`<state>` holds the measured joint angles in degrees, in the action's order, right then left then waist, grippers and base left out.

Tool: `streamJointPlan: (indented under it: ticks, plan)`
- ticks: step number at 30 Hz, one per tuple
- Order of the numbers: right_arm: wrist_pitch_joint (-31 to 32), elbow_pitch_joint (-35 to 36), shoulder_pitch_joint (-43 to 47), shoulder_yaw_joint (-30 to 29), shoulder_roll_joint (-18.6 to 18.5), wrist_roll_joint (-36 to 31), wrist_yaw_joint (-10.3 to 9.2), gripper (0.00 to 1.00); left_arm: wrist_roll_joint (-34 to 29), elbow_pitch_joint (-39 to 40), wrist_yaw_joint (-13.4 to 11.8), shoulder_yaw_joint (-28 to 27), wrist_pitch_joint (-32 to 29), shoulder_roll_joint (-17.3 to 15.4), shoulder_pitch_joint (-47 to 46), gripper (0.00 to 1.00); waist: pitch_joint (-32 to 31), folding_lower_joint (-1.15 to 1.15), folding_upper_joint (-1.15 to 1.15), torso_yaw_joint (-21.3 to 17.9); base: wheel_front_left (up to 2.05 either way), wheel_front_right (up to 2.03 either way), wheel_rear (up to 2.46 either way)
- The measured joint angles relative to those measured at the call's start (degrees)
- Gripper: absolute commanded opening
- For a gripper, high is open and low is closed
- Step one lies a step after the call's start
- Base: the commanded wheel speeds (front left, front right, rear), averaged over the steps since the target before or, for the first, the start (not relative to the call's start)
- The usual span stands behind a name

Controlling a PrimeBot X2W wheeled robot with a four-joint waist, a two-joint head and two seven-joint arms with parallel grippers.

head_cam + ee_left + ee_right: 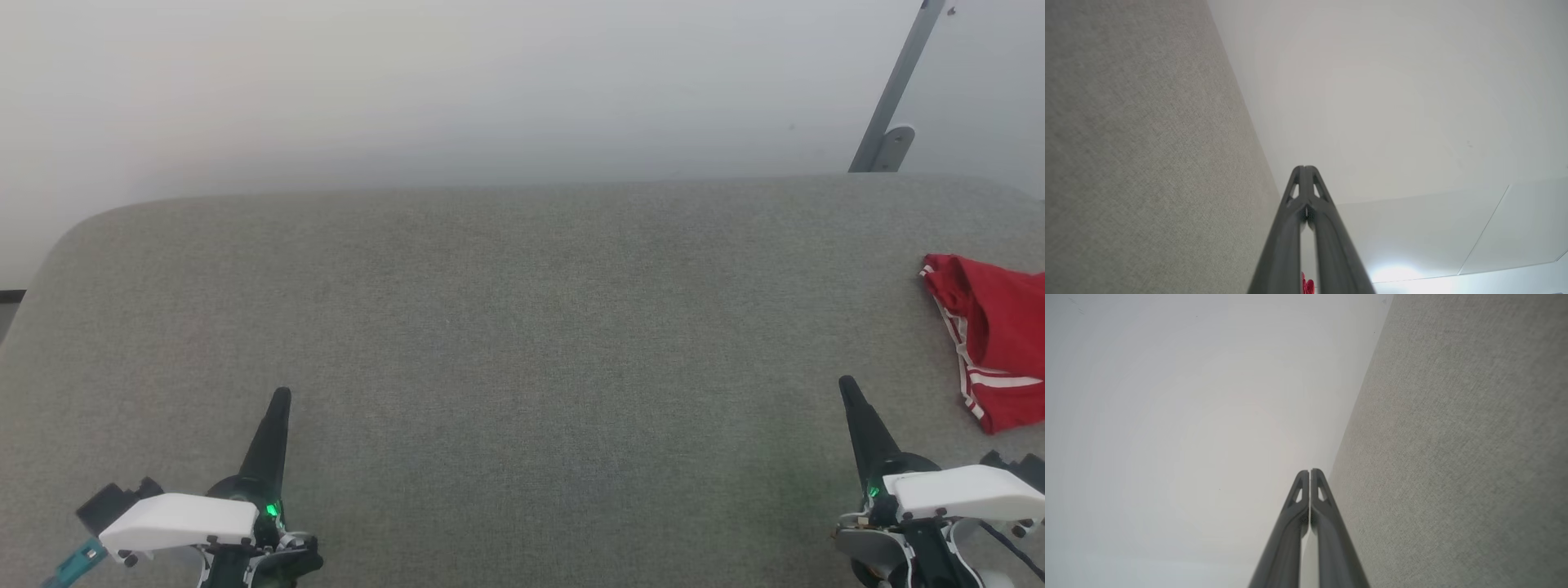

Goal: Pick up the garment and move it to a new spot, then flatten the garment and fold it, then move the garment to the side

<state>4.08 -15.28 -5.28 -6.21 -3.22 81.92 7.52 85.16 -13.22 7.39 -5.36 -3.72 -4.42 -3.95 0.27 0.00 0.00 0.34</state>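
The garment [1000, 351], bright red with red-and-white striped trim, lies folded on the grey fabric surface [522, 343] at the far right, partly cut off by the head view's edge. My right gripper [846, 384] is shut and empty, its tips to the left of the garment and apart from it. Far across at the lower left, my left gripper [281, 395] is shut with nothing in it. In the left wrist view the fingertips [1305, 168] touch, and a small bit of red garment [1306, 285] shows between the finger bases. The right wrist view shows my right gripper [1309, 472] pressed together.
A pale wall rises behind the surface's rounded far edge. A grey metal bar with a bracket [891, 106] leans at the back right. Broad open fabric lies between the two grippers.
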Motion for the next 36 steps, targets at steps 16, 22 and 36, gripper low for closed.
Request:
streamJointPlan:
  ticks: [16, 22, 36]
  plan:
    - [1.66, 0.73, -0.57, -0.21, 0.15, 6.94, -0.03, 0.0, 4.8, -0.58, 0.01, -0.53, -1.76, 0.94, -1.32, 0.0, -0.06, 0.0, 0.0, -0.22, 0.0, 0.0, 0.0]
    - [2.25, 1.03, -0.67, -0.3, 0.22, 9.4, -0.03, 0.0, 6.76, -0.8, 0.01, -0.69, -2.27, 1.21, -1.87, 0.0, -0.09, 0.0, 0.0, -0.31, 0.0, 0.0, 0.0]
    - [2.48, 1.16, -0.73, -0.33, 0.25, 10.37, -0.03, 0.0, 7.4, -0.88, 0.01, -0.8, -2.58, 1.35, -1.98, 0.0, -0.1, 0.0, 0.0, -0.34, 0.0, 0.0, 0.0]
